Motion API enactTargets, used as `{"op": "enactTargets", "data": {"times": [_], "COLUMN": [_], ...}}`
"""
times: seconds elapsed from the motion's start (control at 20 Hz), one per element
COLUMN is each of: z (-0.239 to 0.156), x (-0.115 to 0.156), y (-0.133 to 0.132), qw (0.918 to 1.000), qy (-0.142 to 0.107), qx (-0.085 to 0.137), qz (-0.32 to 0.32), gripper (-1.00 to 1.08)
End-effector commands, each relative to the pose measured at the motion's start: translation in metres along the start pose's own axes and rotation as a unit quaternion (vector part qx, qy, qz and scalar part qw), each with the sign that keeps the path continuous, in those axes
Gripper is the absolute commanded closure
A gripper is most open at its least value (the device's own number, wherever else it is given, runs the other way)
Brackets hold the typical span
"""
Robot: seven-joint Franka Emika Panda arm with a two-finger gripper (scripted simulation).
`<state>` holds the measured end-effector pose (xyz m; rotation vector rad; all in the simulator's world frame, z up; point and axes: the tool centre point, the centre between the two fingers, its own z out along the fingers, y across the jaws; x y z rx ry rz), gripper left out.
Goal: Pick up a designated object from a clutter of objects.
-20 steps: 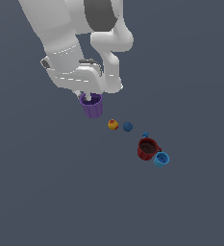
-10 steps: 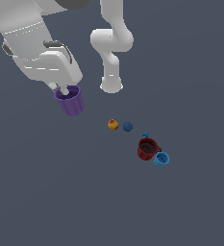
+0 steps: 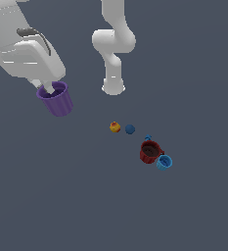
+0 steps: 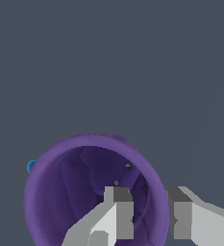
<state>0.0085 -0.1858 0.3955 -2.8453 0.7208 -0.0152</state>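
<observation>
Between pincer [image 4: 147, 211] fingers, purple cup [image 3: 57, 99] rim

Cup carried up and away from the other items

The gripper [image 3: 48, 89], clamped on the rim of the purple cup [image 3: 56, 99], now sits farther toward the exterior view's left than a second ago, and the cup hangs tilted, well apart from the clutter where it hung close before.
</observation>
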Motion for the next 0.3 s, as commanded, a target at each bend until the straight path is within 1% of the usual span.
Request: {"op": "enactTargets", "data": {"times": [0.0,0.25], "z": [-0.0048,-0.0076], "x": [0.0041,0.0068], "y": [0.0013,0.0022], "qw": [1.0,1.0], "qy": [0.001,0.001], "qx": [0.001,0.001], "qz": [-0.001,-0.001], "gripper": [1.08,1.08]}}
